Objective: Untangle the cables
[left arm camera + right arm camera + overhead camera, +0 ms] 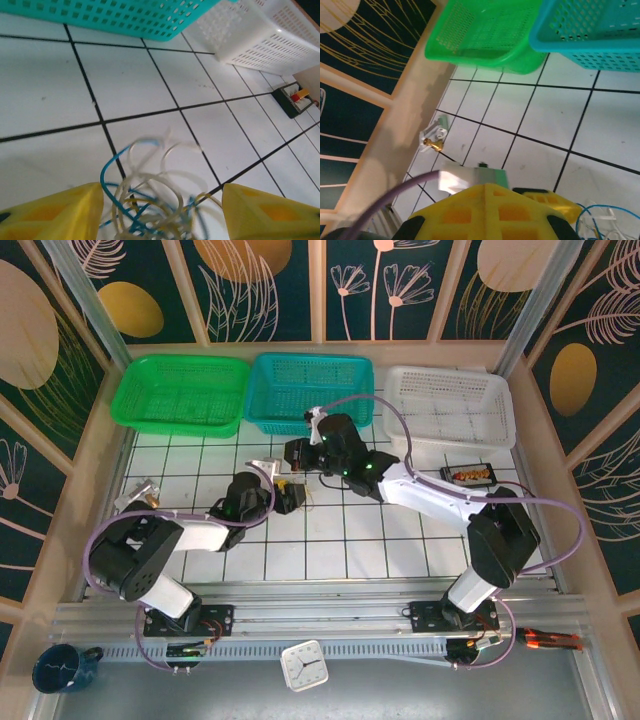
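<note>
The cables (152,174) are a loose tangle of thin white, tan and blue loops on the white tiled table, partly blurred. In the left wrist view they lie between the two yellow fingers of my left gripper (161,196), which stand well apart, one on each side of the bundle and not pressing it. From above, the left gripper (290,498) is low near the table's middle. My right gripper (297,453) hovers just behind it. Its yellow fingers (485,192) meet along a seam with nothing seen between them. A bit of the cables (607,219) shows at the lower right.
Three baskets line the back: green (180,390), teal (310,390) and white (450,405). A small black box (468,475) with a lead lies just behind the right forearm. A small white and brass part (140,495) sits near the left wall. Purple arm cables arch over the centre.
</note>
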Available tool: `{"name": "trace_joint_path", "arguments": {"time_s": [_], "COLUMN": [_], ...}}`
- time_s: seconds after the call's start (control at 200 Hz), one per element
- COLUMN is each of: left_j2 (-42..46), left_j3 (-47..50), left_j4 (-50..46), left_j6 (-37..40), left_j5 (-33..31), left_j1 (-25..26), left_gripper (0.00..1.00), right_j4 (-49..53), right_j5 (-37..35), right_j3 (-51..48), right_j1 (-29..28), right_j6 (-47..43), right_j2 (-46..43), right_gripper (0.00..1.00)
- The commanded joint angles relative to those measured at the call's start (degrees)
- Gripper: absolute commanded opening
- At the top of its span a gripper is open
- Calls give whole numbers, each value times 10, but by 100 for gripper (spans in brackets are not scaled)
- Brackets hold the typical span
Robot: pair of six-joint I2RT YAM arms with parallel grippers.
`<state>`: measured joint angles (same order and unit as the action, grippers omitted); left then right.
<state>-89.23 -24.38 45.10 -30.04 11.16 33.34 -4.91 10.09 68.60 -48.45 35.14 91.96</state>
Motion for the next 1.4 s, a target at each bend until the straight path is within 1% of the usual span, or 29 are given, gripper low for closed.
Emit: {"name": "trace_joint_path", "arguments": {"time_s": [0.0, 0.12, 0.26, 0.385, 0.505, 0.701, 0.716, 0.736, 0.846, 0.966, 1.071, 1.151, 1.161, 1.171, 1.291, 1.396], "left_j2": [-17, -27, -27, -32, -37, -31, -30, -27, -7, 13, 23, 29, 30, 30, 39, 55], "left_j3": [13, 19, 23, 25, 25, 22, 22, 21, 15, -17, -40, -58, -61, -63, -88, -99], "left_j4": [42, 48, 51, 52, 55, 55, 53, 51, 34, -36, -73, -102, -106, -111, -150, -165], "left_j6": [-3, -5, -5, -5, -8, -13, -13, -14, -21, -23, -25, -26, -26, -25, -22, -30], "left_j5": [8, 10, 10, 10, 12, 15, 16, 16, 19, 14, 18, 15, 16, 16, 21, 27], "left_j1": [3, 3, 3, 3, 2, 3, 3, 3, 3, 3, 3, 3, 3, 2, 3, 3], "left_gripper": [58, 57, 56, 56, 55, 56, 57, 58, 64, 74, 82, 91, 96, 98, 99, 99], "right_j4": [-6, 2, -3, -15, -6, 14, 14, 13, 19, 28, 41, 46, 46, 46, 26, 8], "right_j5": [17, 14, 17, 32, 27, 27, 28, 28, 24, 8, -7, -18, -21, -23, -49, -68], "right_j3": [36, 59, 73, 76, 79, 82, 82, 80, 76, 70, 69, 64, 63, 61, 41, 34], "right_j1": [-2, 3, 30, 63, 93, 167, 168, 188, 247, 310, 365, 403, 407, 411, 446, 460], "right_j6": [9, 5, 15, 28, 27, 28, 29, 29, 31, 27, 22, 22, 24, 25, 38, 38], "right_j2": [-36, -58, -94, -121, -142, -170, -172, -175, -185, -195, -195, -192, -191, -190, -173, -139], "right_gripper": [0, 0, 0, 0, 0, 0, 0, 0, 0, 0, 0, 0, 0, 0, 0, 0]}}
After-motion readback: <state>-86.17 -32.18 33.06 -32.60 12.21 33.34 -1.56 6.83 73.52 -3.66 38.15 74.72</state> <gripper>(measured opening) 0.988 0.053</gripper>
